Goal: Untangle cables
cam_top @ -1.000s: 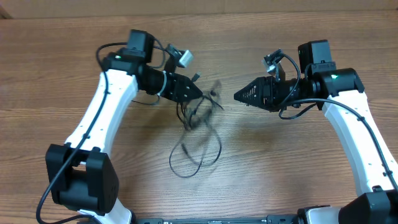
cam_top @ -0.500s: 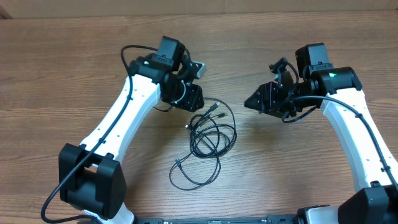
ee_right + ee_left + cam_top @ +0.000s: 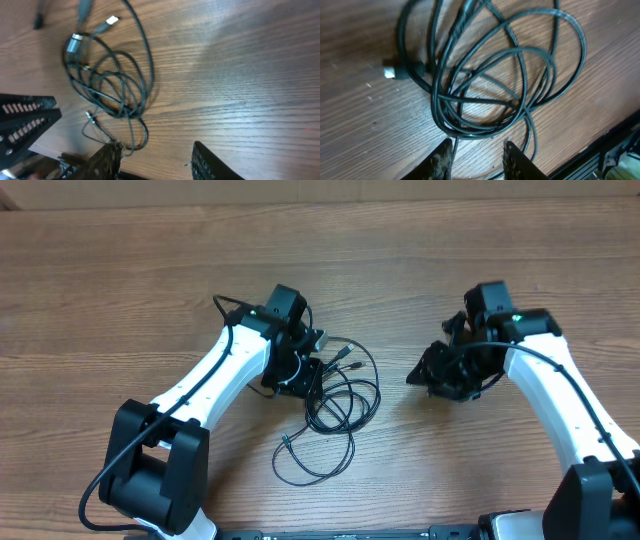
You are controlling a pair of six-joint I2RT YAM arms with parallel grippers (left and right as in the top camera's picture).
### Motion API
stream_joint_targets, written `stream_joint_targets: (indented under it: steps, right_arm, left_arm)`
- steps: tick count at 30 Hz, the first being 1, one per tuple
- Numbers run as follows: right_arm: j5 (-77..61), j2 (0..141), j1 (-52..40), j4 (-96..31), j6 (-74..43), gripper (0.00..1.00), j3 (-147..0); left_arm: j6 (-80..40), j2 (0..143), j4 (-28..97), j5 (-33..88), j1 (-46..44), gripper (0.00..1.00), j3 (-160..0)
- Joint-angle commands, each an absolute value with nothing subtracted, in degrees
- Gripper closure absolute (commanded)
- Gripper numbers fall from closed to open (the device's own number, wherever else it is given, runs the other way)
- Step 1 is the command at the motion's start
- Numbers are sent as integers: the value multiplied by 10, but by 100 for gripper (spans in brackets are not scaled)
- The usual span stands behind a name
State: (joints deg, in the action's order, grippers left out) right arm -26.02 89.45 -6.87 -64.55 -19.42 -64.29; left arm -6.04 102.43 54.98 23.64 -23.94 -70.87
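The cables [image 3: 330, 405] lie in a loose tangle of thin black loops on the wooden table, between my two arms. My left gripper [image 3: 308, 376] hangs low over the tangle's left edge. In the left wrist view its jaws [image 3: 477, 152] stand open just short of the bundle [image 3: 480, 131], and one thin strand runs along the inner side of the left finger [image 3: 442, 160]. My right gripper [image 3: 413, 377] is open to the right of the tangle, apart from it. The right wrist view shows only bare wood between its fingers [image 3: 107, 162], with the cables [image 3: 122, 112] and silver plug ends [image 3: 75, 44] beyond.
The wooden table [image 3: 480, 270] spreads all round the tangle. A black base edge [image 3: 615, 145] shows at the lower right of the left wrist view. The left gripper's ribbed black fingers [image 3: 25, 120] show at the left edge of the right wrist view.
The cables were lifted and blurred at the left gripper; now they lie still on the table. The left gripper has come down to the tangle's left edge. The right gripper has moved toward the front.
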Motion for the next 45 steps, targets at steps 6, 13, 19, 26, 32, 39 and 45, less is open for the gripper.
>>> stream_joint_targets:
  steps: [6, 13, 19, 26, 32, 39, 45]
  right_arm:
    - [-312, 896, -111, -563, -237, 57, -549]
    - [-269, 896, -180, -483, -344, 57, -512]
    - [-240, 896, -205, -443, -422, 58, -498]
    - [-230, 896, -206, -430, -426, 67, -485]
    - [-241, 896, -206, -380, -437, 67, -455]
    - [-256, 896, -206, -362, -437, 68, -450]
    - [-255, 896, -206, -362, -437, 68, -450]
  left_arm:
    - [-42, 1019, 512, 264, -281, 70, -678]
    - [-39, 1019, 472, 263, -311, 78, -666]
    - [-39, 1019, 453, 264, -324, 80, -641]
    - [-39, 1019, 432, 265, -324, 76, -609]
    - [-39, 1019, 410, 264, -328, 74, -600]
    - [-41, 1019, 400, 264, -345, 73, -600]
    - [-60, 1020, 402, 234, -350, 73, -600]
